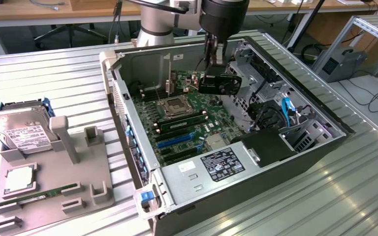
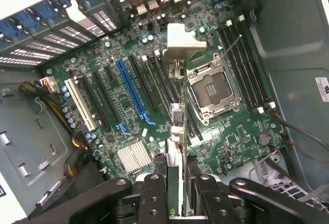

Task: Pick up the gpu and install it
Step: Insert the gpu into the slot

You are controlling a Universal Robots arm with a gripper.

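GPU, thin dark expansion card with black fan cooler and silver end bracket, is held edge-on above the green motherboard inside the open black tower case, which lies on its side on the ridged metal bench. End effector is clamped on the gpu, fingers pressed to both faces of the card; in the wrist view the bracket end hangs over the area between the blue PCIe slot and the silver CPU socket. Card is clear of the board, not seated. Risks, my read: card edge looks nearer the socket side than the blue slot, so a straight descent could land on the wrong slot or on board components. Bracket could foul the rear slot openings if tilted. Thin card in a narrow pinch could rotate under insertion force. Loose cables near the drive bays could snag the arm. Silver labelled hard drive sits on the grey fixture tray, well apart.
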